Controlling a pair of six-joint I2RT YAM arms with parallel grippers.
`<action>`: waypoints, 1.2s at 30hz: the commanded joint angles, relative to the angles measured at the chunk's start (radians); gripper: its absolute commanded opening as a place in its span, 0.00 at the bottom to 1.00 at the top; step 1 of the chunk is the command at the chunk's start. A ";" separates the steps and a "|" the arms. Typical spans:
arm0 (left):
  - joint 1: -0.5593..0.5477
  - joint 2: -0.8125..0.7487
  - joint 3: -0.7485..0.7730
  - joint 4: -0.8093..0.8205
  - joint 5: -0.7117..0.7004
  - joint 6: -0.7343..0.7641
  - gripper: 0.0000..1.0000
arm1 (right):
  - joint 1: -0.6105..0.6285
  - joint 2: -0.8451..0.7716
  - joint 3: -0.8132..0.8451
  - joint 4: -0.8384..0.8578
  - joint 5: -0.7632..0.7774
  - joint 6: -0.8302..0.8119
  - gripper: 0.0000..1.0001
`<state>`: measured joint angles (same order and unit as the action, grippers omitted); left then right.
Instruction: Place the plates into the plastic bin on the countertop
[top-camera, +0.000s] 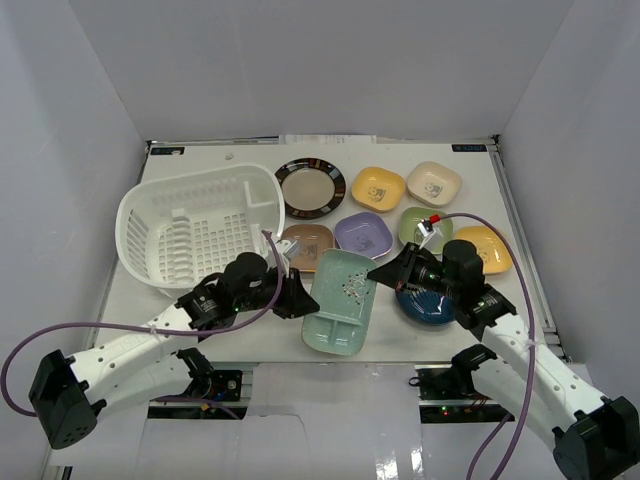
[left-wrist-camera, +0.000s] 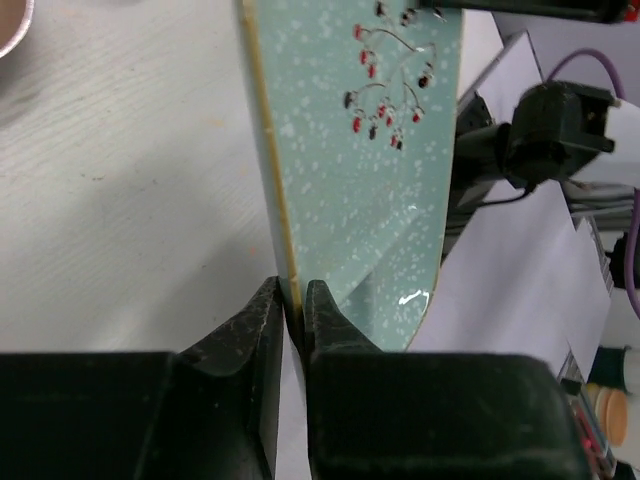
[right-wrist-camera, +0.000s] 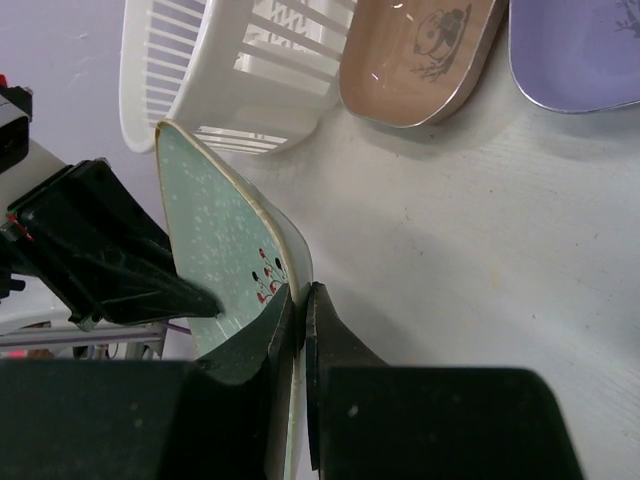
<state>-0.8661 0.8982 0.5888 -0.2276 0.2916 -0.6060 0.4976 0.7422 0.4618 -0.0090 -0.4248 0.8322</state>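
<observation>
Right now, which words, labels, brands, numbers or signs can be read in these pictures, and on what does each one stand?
No text is readable in any view.
The left dark sticker and the right dark sticker, at the far corners of the white countertop: too small to read.
The mint divided tray: only a red berry drawing, no words.
The brown rounded-square dish: only a small drawing, no letters.
</observation>
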 joint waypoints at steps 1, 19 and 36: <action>-0.002 -0.016 -0.011 0.082 0.034 -0.020 0.15 | -0.001 -0.007 0.021 0.191 -0.134 0.096 0.08; 0.081 -0.070 0.460 -0.209 -0.509 0.000 0.00 | 0.001 -0.064 0.080 0.092 -0.097 -0.018 0.84; 1.019 0.154 0.433 -0.188 -0.049 0.014 0.00 | -0.001 -0.121 0.054 -0.106 0.000 -0.194 0.83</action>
<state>0.0723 1.0489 1.0252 -0.5537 0.0738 -0.5835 0.4976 0.6361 0.5129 -0.0891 -0.4503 0.6945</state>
